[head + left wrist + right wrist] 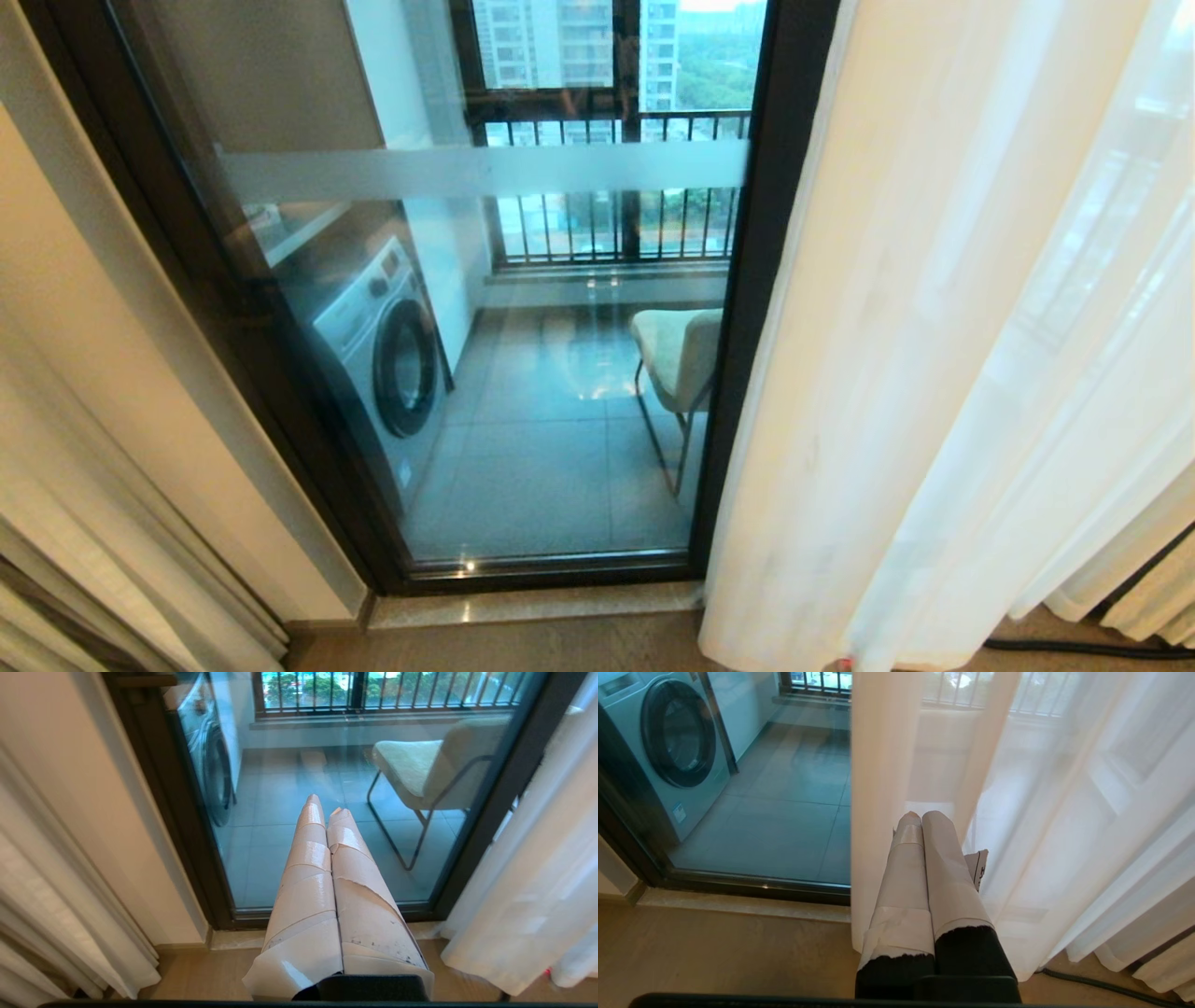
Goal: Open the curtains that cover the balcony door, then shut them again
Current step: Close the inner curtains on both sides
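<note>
The balcony door (pixel 495 355) is a clear glass panel in a dark frame with a frosted band across it, uncovered in the middle of the head view. Sheer white curtains (pixel 943 373) hang in folds to its right, down to the floor. Cream drapes (pixel 84 560) hang at the far left beside the wall. Neither arm shows in the head view. My left gripper (pixel 327 807), wrapped in pale tape, is shut and empty, pointing at the glass (pixel 289 802). My right gripper (pixel 919 814) is shut and empty just in front of the sheer curtain's edge (pixel 878 812).
Behind the glass stand a washing machine (pixel 383 345) and a cushioned chair (pixel 677 359) on grey tiles, with a black railing (pixel 607 187) beyond. A stone sill (pixel 532 605) runs under the door. A black cable (pixel 1083 646) lies on the wood floor at the lower right.
</note>
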### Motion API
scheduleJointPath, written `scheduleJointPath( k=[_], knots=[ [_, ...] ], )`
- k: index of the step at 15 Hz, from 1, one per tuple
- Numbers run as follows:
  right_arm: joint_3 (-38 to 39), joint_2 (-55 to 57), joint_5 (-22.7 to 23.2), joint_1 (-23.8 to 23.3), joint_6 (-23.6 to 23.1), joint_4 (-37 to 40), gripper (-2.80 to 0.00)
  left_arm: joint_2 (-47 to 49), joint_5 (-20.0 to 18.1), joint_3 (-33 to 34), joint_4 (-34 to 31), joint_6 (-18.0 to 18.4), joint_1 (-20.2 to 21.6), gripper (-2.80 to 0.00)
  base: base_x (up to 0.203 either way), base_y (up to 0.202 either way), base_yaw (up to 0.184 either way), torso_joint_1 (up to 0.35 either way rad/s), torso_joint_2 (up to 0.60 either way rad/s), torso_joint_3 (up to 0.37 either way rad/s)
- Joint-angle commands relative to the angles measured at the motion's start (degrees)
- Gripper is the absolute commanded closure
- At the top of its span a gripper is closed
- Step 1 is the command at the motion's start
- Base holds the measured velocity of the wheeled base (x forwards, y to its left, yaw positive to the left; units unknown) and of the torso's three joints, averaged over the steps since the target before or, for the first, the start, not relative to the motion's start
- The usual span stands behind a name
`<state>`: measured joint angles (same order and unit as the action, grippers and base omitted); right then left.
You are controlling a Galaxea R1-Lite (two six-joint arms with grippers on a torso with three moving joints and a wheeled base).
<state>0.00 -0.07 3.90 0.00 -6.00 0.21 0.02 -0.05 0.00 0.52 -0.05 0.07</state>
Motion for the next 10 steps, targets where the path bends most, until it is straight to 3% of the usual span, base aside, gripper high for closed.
scheduleJointPath(
  k=[1, 10],
  knots=[
    [0.0, 0.1, 0.1, 0.0, -0.1, 0.0, 0.0, 0.0, 0.0, 0.0, 0.0, 0.0, 0.0, 0.0, 0.0, 0.176, 0.001, 0.002, 0.0, -0.002],
    [0.0, 0.1, 0.1, 0.0, -0.1, 0.0, 0.0, 0.0, 0.0, 0.0, 0.1, -0.3, 0.0, 0.0, 0.0, 0.186, -0.001, 0.003, 0.0, 0.001]
  ],
)
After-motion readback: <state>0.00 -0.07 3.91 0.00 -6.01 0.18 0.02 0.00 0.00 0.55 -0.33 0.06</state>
